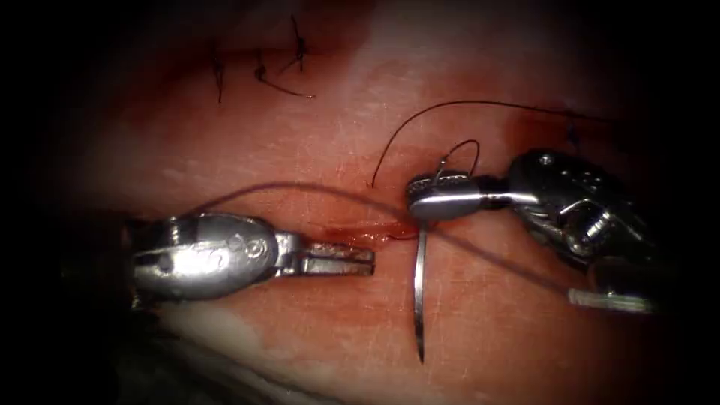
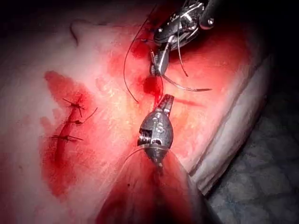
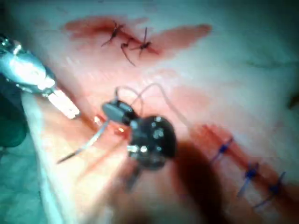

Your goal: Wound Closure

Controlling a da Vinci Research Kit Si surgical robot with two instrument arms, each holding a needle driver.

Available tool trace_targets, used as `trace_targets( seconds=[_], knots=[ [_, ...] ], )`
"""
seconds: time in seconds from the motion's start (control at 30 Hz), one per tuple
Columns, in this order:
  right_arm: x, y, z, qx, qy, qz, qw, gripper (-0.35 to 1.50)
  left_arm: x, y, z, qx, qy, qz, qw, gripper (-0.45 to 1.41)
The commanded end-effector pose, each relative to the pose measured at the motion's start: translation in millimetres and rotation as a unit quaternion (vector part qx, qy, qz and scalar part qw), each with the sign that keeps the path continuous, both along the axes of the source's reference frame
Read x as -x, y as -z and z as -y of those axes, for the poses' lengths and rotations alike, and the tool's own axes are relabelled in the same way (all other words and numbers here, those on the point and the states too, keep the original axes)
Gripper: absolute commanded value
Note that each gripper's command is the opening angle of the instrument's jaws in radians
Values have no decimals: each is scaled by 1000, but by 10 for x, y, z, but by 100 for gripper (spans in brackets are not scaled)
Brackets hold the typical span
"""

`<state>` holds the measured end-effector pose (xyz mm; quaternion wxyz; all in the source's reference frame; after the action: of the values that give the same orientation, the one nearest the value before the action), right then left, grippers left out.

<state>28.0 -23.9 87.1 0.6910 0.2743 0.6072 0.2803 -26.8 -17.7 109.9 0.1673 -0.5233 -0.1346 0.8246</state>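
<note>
The cut runs across the tissue with red fluid in it. My right tool is shut on the curved needle close to its thread end, just past the cut's right end. The needle hangs free over the tissue, its tip pointing toward the front edge. Dark thread loops from the needle's tail up and back down behind the right jaws. My left tool lies at the cut's left part, jaws shut and holding nothing. The same needle shows in my right tool.
Older dark stitches with cut ends sit behind the cut. Blue stitches close another line nearby. The tissue's edge and a bench cloth lie beside the left tool.
</note>
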Motion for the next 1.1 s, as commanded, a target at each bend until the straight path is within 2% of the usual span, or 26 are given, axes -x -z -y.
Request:
trace_targets(
  seconds=[0.03,0.13,0.2,0.27,0.33,0.43,0.5,0.6,0.73,1.1],
  knots=[
    [-5,-9,5,11,2,0,1000,-35,6,-7,5,0,-2,0,1000,-16],
    [-6,-9,6,50,6,-2,999,-35,0,-32,10,-14,-4,-30,999,-21],
    [-8,-10,9,66,11,3,998,-35,-4,-64,19,-10,-2,-46,999,-33],
    [-11,-10,10,90,13,2,996,-35,-4,-72,19,-7,-1,-48,999,-38],
    [-12,-10,10,102,14,1,995,-35,-4,-74,18,-6,-1,-49,999,-40],
    [-17,-11,8,160,18,-2,987,-35,-2,-72,12,-8,3,-50,999,-40],
    [-18,-11,8,168,19,-4,986,-35,-1,-73,12,-8,4,-51,999,-40],
    [-19,-9,4,200,10,4,980,-35,2,-79,11,-9,-1,-48,999,-35],
    [-20,-10,0,234,-10,25,972,-35,3,-85,7,-10,2,-50,999,-38],
    [-21,-11,-2,278,-25,44,959,-35,4,-104,5,-25,2,-58,998,-35]
  ],
)
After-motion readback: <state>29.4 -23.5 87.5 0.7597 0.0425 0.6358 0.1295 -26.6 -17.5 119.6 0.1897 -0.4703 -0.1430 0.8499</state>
